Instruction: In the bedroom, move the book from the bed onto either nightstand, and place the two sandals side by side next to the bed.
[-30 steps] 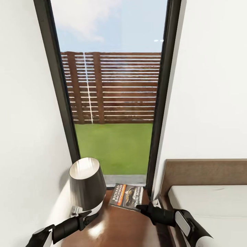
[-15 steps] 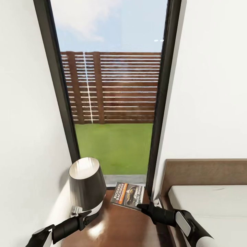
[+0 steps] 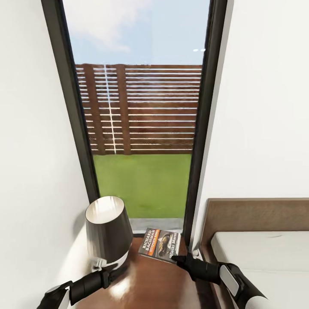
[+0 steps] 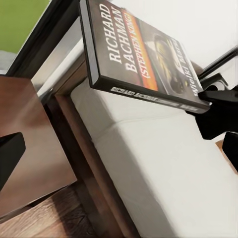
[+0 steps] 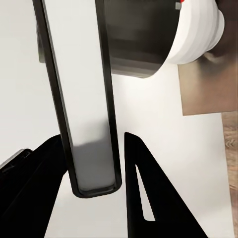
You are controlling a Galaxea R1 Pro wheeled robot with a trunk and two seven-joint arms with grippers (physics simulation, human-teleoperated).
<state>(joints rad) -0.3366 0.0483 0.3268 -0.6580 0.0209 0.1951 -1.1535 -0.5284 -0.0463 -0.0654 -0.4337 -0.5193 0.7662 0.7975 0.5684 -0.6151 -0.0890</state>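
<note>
Ahead of both my arms stands the window [image 3: 141, 128], and off to the outer side of my right gripper [image 3: 175, 259] runs the bed [image 3: 266, 253], pale mattress inside a dark frame. Directly under that gripper is the nightstand [image 3: 150, 283], its glossy top bare below the fingers, with a lamp [image 3: 108, 229] standing across it, just ahead of my left gripper [image 3: 112, 268]. The book [image 3: 159, 243] is in my right gripper, pinched by its near corner so it sticks out beyond the fingertips toward the window; from the left wrist camera I see it held clear above the mattress edge and the nightstand, tilted, not resting on anything (its spine and cover read plainly there). In the right wrist camera its edge [image 5: 82, 99] sits between my two fingers [image 5: 148, 193], which press on either face. I judge it a light, fairly stiff paperback with a slick cover, so a corner pinch lets it pivot or slide; a hold deeper in along the spine would be steadier, though for a short lowering this grip should serve. As for the left gripper, whether its fingers are spread or closed I cannot tell; it holds nothing that I can see.
</note>
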